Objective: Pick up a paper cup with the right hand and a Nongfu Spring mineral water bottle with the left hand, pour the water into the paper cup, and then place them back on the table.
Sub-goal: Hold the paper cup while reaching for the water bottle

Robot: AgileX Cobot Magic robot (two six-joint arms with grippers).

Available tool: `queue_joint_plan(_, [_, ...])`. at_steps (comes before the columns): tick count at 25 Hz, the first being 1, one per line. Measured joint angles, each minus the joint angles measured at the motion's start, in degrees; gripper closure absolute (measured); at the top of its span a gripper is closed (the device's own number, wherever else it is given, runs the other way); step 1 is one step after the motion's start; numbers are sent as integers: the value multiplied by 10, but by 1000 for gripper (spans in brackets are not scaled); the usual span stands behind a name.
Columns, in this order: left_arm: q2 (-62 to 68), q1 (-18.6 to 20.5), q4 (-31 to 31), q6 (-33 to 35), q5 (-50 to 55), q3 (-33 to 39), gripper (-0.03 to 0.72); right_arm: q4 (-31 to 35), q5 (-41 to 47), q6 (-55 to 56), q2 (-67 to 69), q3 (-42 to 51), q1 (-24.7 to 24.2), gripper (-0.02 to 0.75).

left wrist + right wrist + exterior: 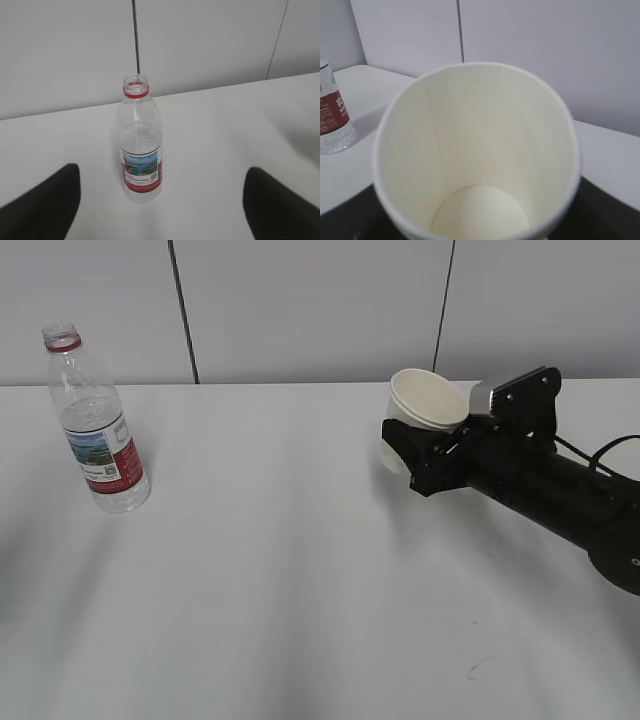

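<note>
At nine o'clock on the surface [300, 600], your Nongfu Spring mineral water bottle [95, 420] stood upright and ungrasped, the left gripper [160, 210] spread wide and short of it. At three o'clock your right gripper [425, 455] pinched the paper cup [425, 410], tilted, empty and seemingly lifted; bottle pickup, pouring and set-down remained.

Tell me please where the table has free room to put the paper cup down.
The widest bare patch of the table lies between the Nongfu Spring mineral water bottle at far left and the right tool, which holds the paper cup. The whole front strip is also bare. Beside the bottle is tighter: the left tool is open just short of it.
</note>
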Motion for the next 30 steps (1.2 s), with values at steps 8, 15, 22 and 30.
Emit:
queue_joint_plan(8, [92,0,-62,0,-271,123,96,0,29,9,0,-22,0,246])
queue_joint_plan(15, [198,0,-113,0,-418,145,96,0,29,10,0,-24,0,246])
queue_joint_plan(22, [346,0,-92,0,-539,146,96,0,37,10,0,-24,0,246])
queue_joint_plan(30, [508,0,-91,0,-661,121,27,-5,47,12,0,-24,0,246])
